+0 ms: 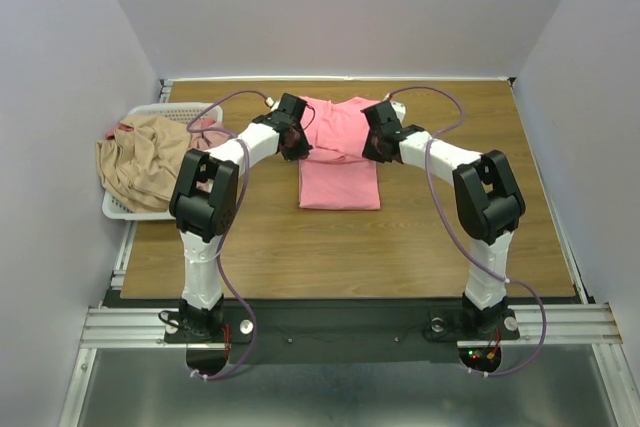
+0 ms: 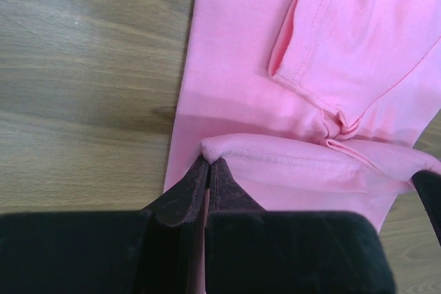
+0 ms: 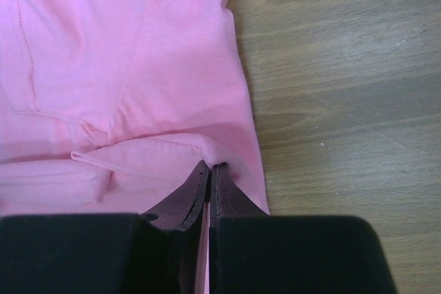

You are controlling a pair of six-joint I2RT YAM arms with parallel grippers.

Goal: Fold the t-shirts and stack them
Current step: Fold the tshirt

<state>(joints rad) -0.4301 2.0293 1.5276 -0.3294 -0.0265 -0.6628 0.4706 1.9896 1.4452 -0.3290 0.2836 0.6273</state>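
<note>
Salmon-pink t-shirt (image 1: 340,182) lies at the middle of the wooden table (image 1: 450,247) in the top view, its near part lying flat as a wide rectangle. The left gripper (image 1: 294,137) and right gripper (image 1: 380,139) sit at the shirt's left and right edges. A tan-beige t-shirt (image 1: 140,167) is heaped over the white basket (image 1: 170,110) at the table's left edge.

Left wrist view: the dark fingers (image 2: 180,201) are pinched together on a hemmed fold of the pink cloth, at its left edge beside bare wood.

Right wrist view: the fingers (image 3: 231,201) are clamped the same way on a hemmed fold at the cloth's right edge
</note>
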